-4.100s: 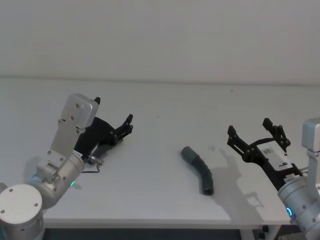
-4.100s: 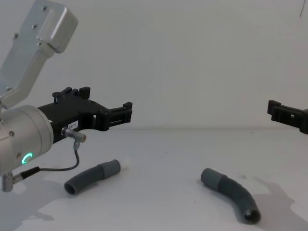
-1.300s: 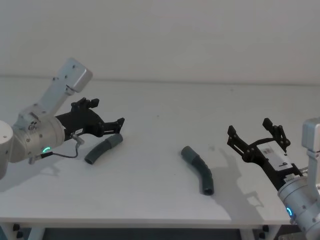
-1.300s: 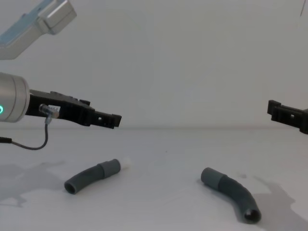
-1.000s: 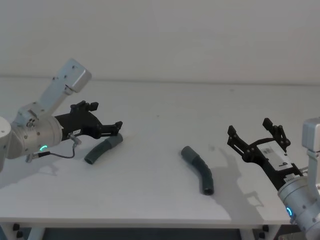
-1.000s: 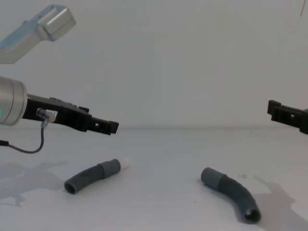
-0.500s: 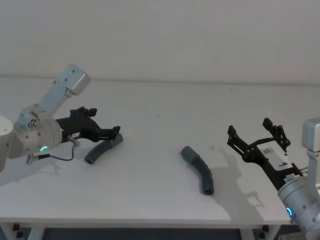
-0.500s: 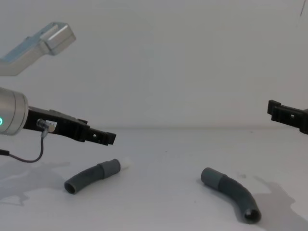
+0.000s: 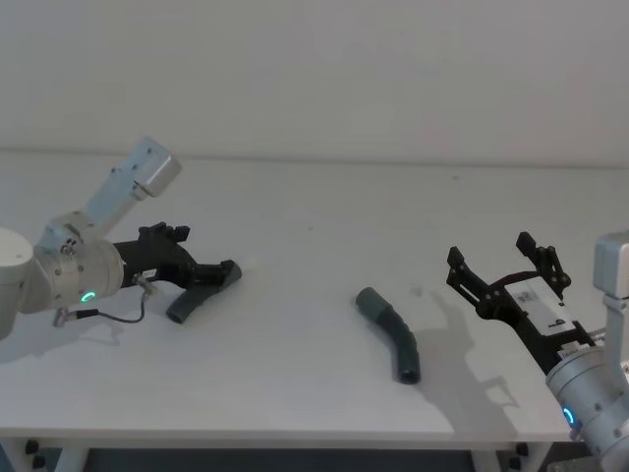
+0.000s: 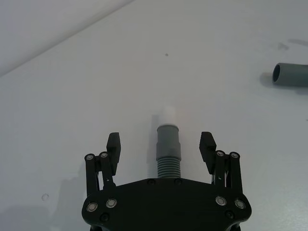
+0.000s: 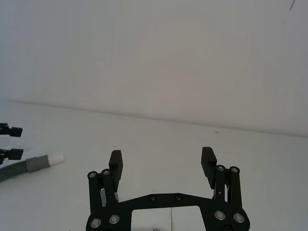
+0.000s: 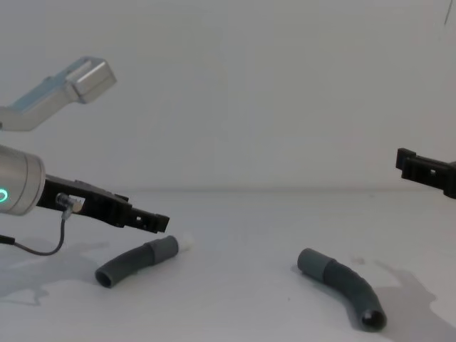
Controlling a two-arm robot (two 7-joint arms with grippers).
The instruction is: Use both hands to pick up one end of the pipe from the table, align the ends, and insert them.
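Two short ribbed pipe pieces lie well apart on the table [image 9: 324, 192] in the head view: the white-tipped piece [image 9: 185, 308] at the robot's left and the cuffed piece [image 9: 393, 336] near the middle, both flat on the surface. The left pincer [image 9: 214, 277] reaches low over the white-tipped piece with its fingers spread. The right pincer [image 9: 489, 254] hangs spread and empty off to the right, well apart from the cuffed piece. A thin grey cable [image 9: 112, 318] loops under the left wrist. From the left wrist, the ribbed body runs between the two spread fingers without touching either. Its smooth collar and white tip [image 10: 169, 111] poke out beyond them, and the open mouth [image 10: 280, 74] of the cuffed piece shows farther off. From the right wrist, that pincer's fingers stand wide with nothing between them and bare table ahead. The chest view puts the left pincer just above the white-tipped piece, not yet down at its level. To my eye the step in hand is the left grasp. It wants lowering until the pads flank the ribs, then closing squarely behind the collar, so the tip is left free for insertion and the curved piece does not roll or swing. A white label [image 9: 546, 307] sits on the right pincer and a smaller white tag [image 12: 75, 204] near the left wrist; whatever is printed on them is too small to read.
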